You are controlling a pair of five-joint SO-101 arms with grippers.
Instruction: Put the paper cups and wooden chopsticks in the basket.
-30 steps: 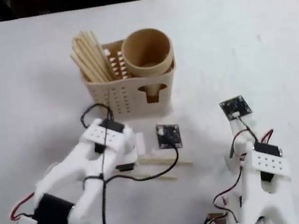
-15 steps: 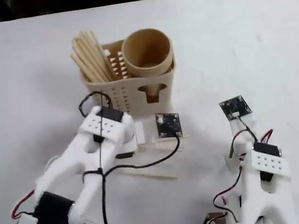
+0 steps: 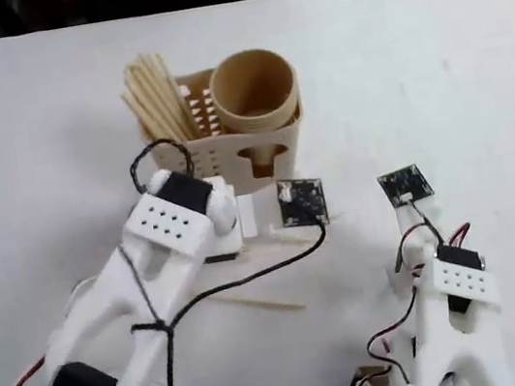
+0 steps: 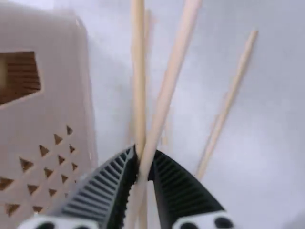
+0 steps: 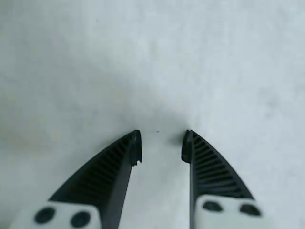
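Left gripper point(image 4: 143, 160): the two ribbed fingers point(image 4: 108, 191) are closing to a narrow slit and are clamping a pair of chopsticks point(image 4: 167, 90). Both sticks are entering the slit at the fingertips. One is running straight out from the tips; the other is crossing it at an angle and passing down between the pads toward the wrist. Most of their length is projecting beyond the fingertips, and the two are spreading apart as they go. In the high view the pair point(image 3: 289, 238) is sticking out sideways from under the left arm point(image 3: 171, 231), just in front of the basket.

Basket point(image 3: 224, 164): it is standing upright on the table point(image 3: 432, 58). Its perforated wall point(image 4: 47, 95) is sitting just beside the held pair, apart from it. A paper cup point(image 3: 253, 89) is standing in one side of the basket, and a bundle of chopsticks point(image 3: 156, 96) is leaning out of the other side.

Loose chopstick point(image 3: 255, 301): it is lying flat on the table, near the left arm and on the side away from the basket. In the left wrist view it point(image 4: 228, 102) is lying beside the held pair, outside the fingers and touching neither.

Right gripper point(image 5: 162, 145): its fingers are standing well apart over bare table and are holding nothing.
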